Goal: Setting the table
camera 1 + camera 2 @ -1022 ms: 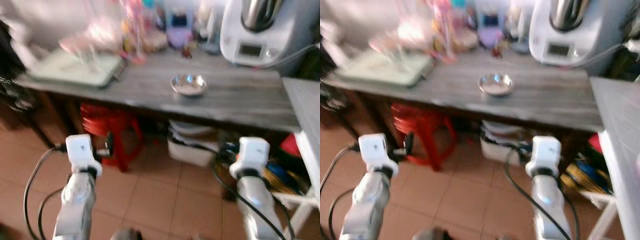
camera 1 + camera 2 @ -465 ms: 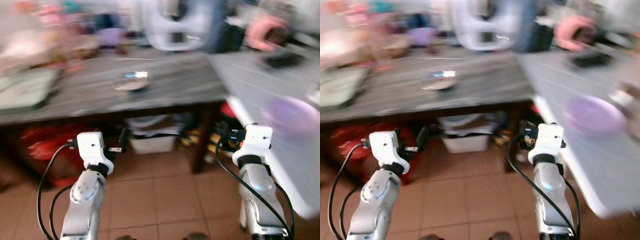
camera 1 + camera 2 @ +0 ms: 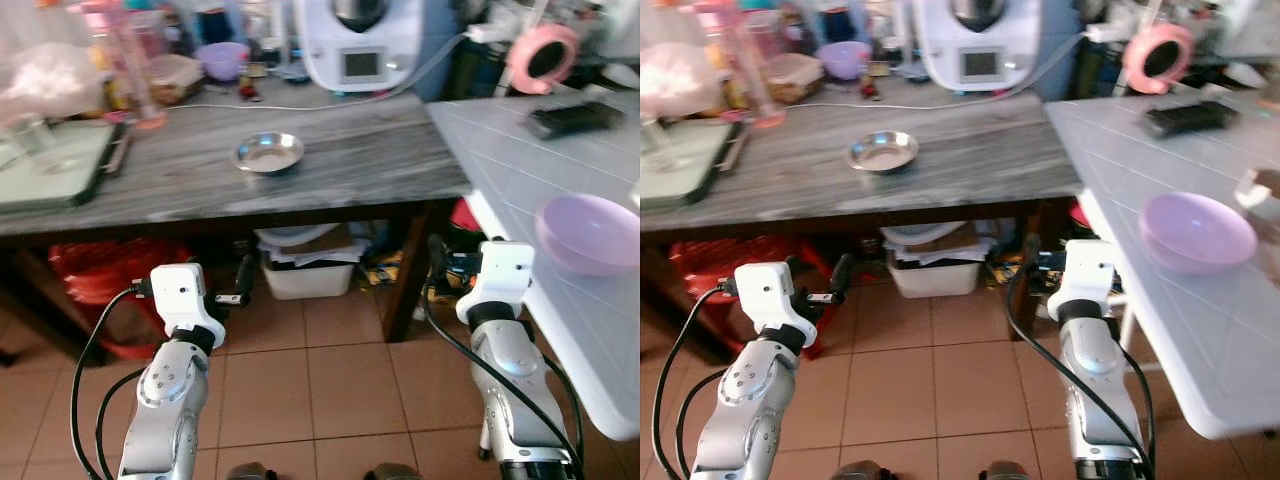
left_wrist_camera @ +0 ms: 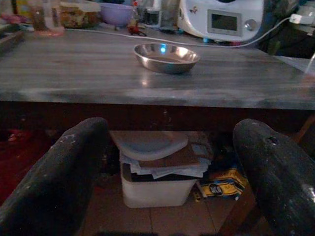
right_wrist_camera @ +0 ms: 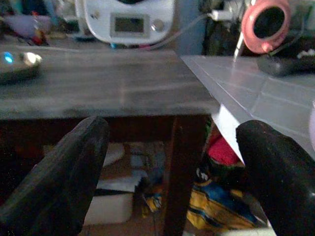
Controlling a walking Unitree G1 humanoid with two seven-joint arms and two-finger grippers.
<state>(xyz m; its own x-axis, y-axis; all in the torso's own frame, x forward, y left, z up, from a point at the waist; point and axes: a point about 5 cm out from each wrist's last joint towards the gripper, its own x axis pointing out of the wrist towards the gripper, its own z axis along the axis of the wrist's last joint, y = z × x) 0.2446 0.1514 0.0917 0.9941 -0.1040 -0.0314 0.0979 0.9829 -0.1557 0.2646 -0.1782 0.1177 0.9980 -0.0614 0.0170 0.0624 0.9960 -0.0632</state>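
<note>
A steel bowl (image 3: 268, 153) sits alone in the middle of the grey wooden table (image 3: 380, 160). To the right, a lilac bowl (image 3: 590, 233) rests on a white tiled table (image 3: 500, 140). Both arms are held in front of me, above table height, over the floor. My left gripper (image 4: 170, 130) is open and empty, with the steel bowl (image 4: 167, 56) ahead of it and lower. My right gripper (image 5: 172, 128) is open and empty too, facing the corner where the two tables meet.
A white kitchen machine (image 3: 362, 40), a small purple bowl (image 3: 222, 58), jars and a green tray (image 3: 50, 165) crowd the grey table's back and left. A pink ring (image 3: 540, 58) and a black device (image 3: 570, 118) lie on the tiled table. Below stand a red stool (image 3: 100, 280) and a white bin (image 3: 305, 275).
The camera has swung to the right and steadied, bringing the white tiled table and lilac bowl into view. Both arms keep the same pose.
</note>
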